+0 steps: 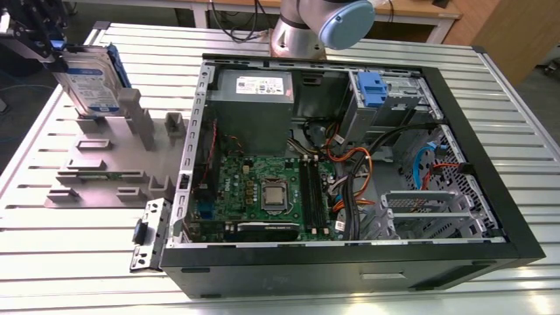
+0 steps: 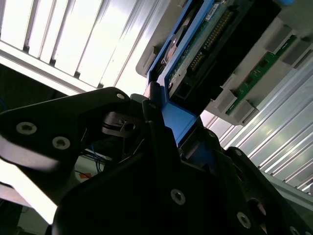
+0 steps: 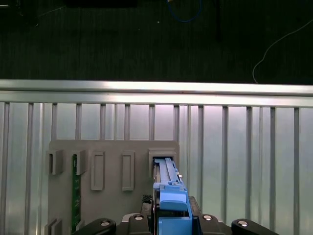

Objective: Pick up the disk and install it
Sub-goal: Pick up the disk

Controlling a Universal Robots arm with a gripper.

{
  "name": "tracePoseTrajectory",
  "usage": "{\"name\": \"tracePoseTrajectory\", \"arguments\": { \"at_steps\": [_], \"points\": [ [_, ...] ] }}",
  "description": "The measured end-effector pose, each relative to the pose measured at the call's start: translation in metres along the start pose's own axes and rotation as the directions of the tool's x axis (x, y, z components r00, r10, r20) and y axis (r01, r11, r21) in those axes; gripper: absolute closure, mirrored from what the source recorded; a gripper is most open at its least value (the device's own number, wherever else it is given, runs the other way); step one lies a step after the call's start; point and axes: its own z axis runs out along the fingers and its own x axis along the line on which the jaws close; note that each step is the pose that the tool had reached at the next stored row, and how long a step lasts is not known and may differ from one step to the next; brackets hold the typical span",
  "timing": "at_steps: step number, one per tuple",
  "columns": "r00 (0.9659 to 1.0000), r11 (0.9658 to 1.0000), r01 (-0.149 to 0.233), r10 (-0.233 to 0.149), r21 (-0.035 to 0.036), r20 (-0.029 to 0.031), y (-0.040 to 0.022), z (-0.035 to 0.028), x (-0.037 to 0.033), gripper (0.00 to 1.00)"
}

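Note:
In the exterior view the disk (image 1: 89, 79), a silver drive with a white-and-blue label in a blue carrier, stands upright at the far left. Its lower end is at a slot of the grey fixture (image 1: 105, 172). My gripper (image 1: 51, 58) is shut on its upper end. The first wrist view shows the disk (image 3: 168, 183) edge-on, with its far end in a fixture pocket (image 3: 161, 156) and my gripper (image 3: 171, 218) around the blue carrier. From the second wrist view, black fingers (image 2: 161, 147) clamp the blue carrier (image 2: 177, 120), and the disk's circuit-board side (image 2: 210, 39) extends beyond them.
An open computer case (image 1: 460, 105) lies on the slatted aluminium table (image 1: 70, 262). It holds a grey power supply (image 1: 254, 92), a motherboard (image 1: 271, 197), cables and a blue latch (image 1: 372, 88) at a drive bay. The arm's base (image 1: 315, 26) stands behind it. A green memory stick (image 3: 76, 191) sits in the fixture.

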Motion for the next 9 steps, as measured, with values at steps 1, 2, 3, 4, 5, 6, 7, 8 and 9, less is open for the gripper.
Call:
{"name": "tracePoseTrajectory", "arguments": {
  "at_steps": [1, 2, 3, 4, 5, 6, 7, 8, 9],
  "points": [
    [1.0000, 1.0000, 0.000, 0.000, 0.0000, 0.0000, 0.0000, -0.0001, 0.0000, 0.64],
    [1.0000, 1.0000, 0.000, 0.000, -0.0002, 0.0000, 0.0000, -0.0003, 0.0000, 0.64],
    [1.0000, 1.0000, 0.000, 0.000, -0.0002, 0.0000, 0.0000, -0.0005, 0.0000, 0.64],
    [1.0000, 1.0000, 0.000, 0.000, -0.0001, 0.0000, 0.0000, -0.0006, 0.0000, 0.64],
    [1.0000, 1.0000, 0.000, 0.000, -0.0002, 0.0000, 0.0000, -0.0008, 0.0000, 0.64],
    [1.0000, 1.0000, 0.000, 0.000, -0.0002, 0.0000, 0.0000, -0.0010, 0.0000, 0.64],
    [1.0000, 1.0000, 0.000, 0.000, -0.0002, -0.0001, 0.0000, -0.0013, 0.0000, 0.64],
    [1.0000, 1.0000, 0.000, 0.000, 0.0000, 0.0000, 0.0000, -0.0013, 0.0000, 0.64],
    [1.0000, 1.0000, 0.000, 0.000, 0.0000, 0.0000, 0.0000, -0.0014, 0.0000, 0.64]
  ]
}}
